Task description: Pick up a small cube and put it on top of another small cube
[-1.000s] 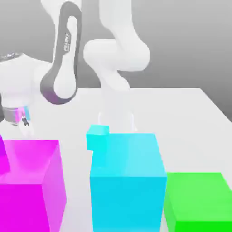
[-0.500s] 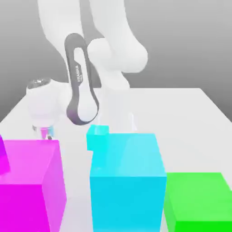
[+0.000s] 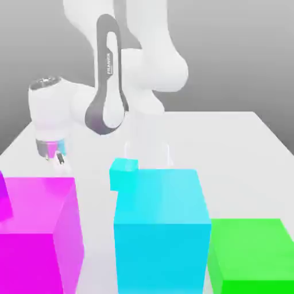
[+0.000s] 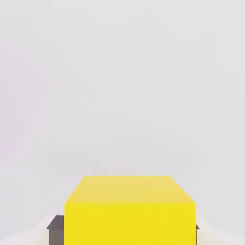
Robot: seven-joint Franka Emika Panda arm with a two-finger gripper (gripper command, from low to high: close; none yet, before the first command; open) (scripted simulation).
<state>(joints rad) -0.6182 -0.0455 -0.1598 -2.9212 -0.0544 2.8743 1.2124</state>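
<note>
In the exterior view, the gripper's fingers (image 3: 60, 163) point downward behind the large magenta block (image 3: 39, 229), toward the exterior view's left. The large cyan block (image 3: 161, 229) lies to the fingers' exterior view's right, nearer the camera. A small cyan cube (image 3: 124, 174) appears at that block's corner, between it and the fingers as seen here; whether it rests on the block I cannot tell. Farther from the fingers, beyond the large cyan block, is a bright green block (image 3: 252, 247). A purple shape (image 3: 3, 198) is cut by the picture's edge, in front of the fingers. The pale worktop (image 3: 212, 143) spreads behind the blocks.

In the hand view, a small yellow cube (image 4: 129, 222) sits between the fingers, gripped by their dark pads (image 4: 56, 232), above a pale surface.
</note>
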